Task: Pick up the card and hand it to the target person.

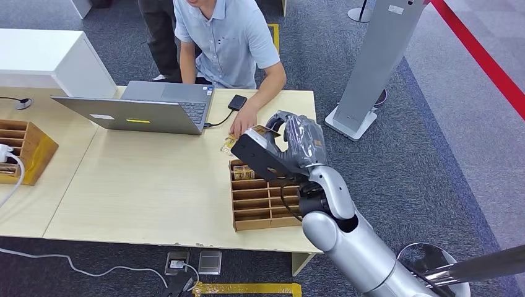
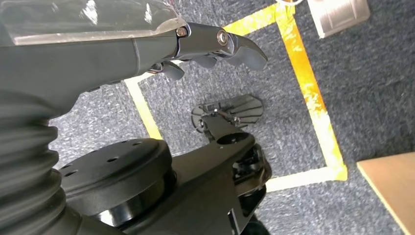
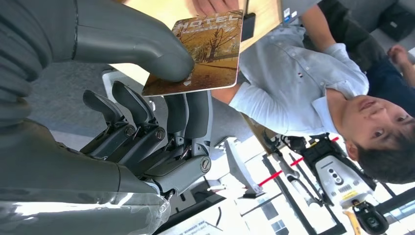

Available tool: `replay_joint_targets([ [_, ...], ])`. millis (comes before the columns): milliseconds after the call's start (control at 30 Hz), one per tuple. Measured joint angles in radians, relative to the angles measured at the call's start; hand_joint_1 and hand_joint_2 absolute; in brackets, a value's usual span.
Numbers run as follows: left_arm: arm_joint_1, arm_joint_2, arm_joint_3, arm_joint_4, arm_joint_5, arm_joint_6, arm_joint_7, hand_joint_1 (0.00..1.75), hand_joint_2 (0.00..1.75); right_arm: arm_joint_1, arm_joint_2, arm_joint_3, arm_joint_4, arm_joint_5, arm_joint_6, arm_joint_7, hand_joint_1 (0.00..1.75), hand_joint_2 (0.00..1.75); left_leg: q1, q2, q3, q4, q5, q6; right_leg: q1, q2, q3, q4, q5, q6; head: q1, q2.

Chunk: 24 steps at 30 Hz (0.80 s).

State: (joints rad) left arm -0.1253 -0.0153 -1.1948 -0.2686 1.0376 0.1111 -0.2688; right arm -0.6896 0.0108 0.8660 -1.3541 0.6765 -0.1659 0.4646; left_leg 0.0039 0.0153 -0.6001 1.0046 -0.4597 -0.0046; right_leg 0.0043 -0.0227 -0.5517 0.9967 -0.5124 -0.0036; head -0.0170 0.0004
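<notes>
The right arm [image 1: 347, 235] comes in closest to the head camera, silver and bent up over the near edge of the surface [image 1: 155, 185], a pale wooden desk. At the arm's end the right hand [image 1: 272, 148] hangs above the far rim of the slotted wooden tray [image 1: 263, 198], which serves as the landmark here. That hand is clamped on the card [image 3: 205, 54]: in the right wrist view the thick thumb presses on the card's face while the dark fingers [image 3: 191, 117] back it from beneath, and the card shows an autumn tree picture with the word HOTEL along one edge. The card is clear of the tray, lifted above its far edge and tipped toward the person [image 1: 226, 37] in a light blue shirt, who leans over the surface beyond the tray. The person's hand [image 1: 243, 122] rests on the surface just past the tray's far rim, close to the robot's right hand, with more cards [image 1: 228, 145] lying under it. Beyond the tray and to its left stands an open grey laptop [image 1: 145, 108], and a small black device [image 1: 237, 102] lies beside it, joined by a cable. Far to the tray's left, at the surface's edge, sits a second wooden holder [image 1: 25, 148]. The left hand [image 2: 215, 46] hangs over grey carpet with yellow tape lines [image 2: 303, 83], its fingers loosely curled and holding nothing.
</notes>
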Motion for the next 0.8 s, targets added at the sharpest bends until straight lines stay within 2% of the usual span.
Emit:
replay_joint_targets([
  [133, -0.010, 0.000, 0.000, 0.000, -0.017, -0.018, 0.017, 0.00, 1.75, -0.087, 0.018, 0.000, 0.126, -0.065, -0.019, -0.067, 1.64, 1.75, 0.000, 0.000, 0.000, 0.000, 0.000, 0.000, 0.000, 0.000, 0.000, 0.000, 0.000, 0.000, 0.000, 0.000],
  [367, -0.018, 0.000, 0.000, 0.000, -0.042, -0.033, 0.034, 0.00, 1.75, -0.211, 0.081, 0.008, 0.411, -0.125, -0.056, -0.160, 1.64, 1.75, 0.000, -0.001, -0.001, 0.000, 0.000, 0.000, 0.000, -0.001, 0.000, 0.000, 0.000, 0.000, -0.001, 0.000],
  [600, -0.023, 0.000, 0.000, 0.000, -0.056, -0.045, 0.036, 0.00, 1.75, -0.263, 0.138, 0.017, 0.612, -0.120, -0.051, -0.199, 1.64, 1.75, 0.000, -0.001, -0.001, 0.000, 0.000, 0.000, 0.000, -0.001, -0.001, 0.000, 0.000, 0.000, 0.000, 0.000],
  [800, -0.027, 0.000, 0.000, 0.000, -0.058, -0.046, 0.037, 0.00, 1.75, -0.285, 0.187, 0.028, 0.715, -0.118, -0.046, -0.219, 1.64, 1.75, 0.000, 0.000, -0.001, 0.000, 0.000, 0.000, 0.000, 0.000, -0.001, 0.000, 0.000, 0.000, 0.000, 0.000],
])
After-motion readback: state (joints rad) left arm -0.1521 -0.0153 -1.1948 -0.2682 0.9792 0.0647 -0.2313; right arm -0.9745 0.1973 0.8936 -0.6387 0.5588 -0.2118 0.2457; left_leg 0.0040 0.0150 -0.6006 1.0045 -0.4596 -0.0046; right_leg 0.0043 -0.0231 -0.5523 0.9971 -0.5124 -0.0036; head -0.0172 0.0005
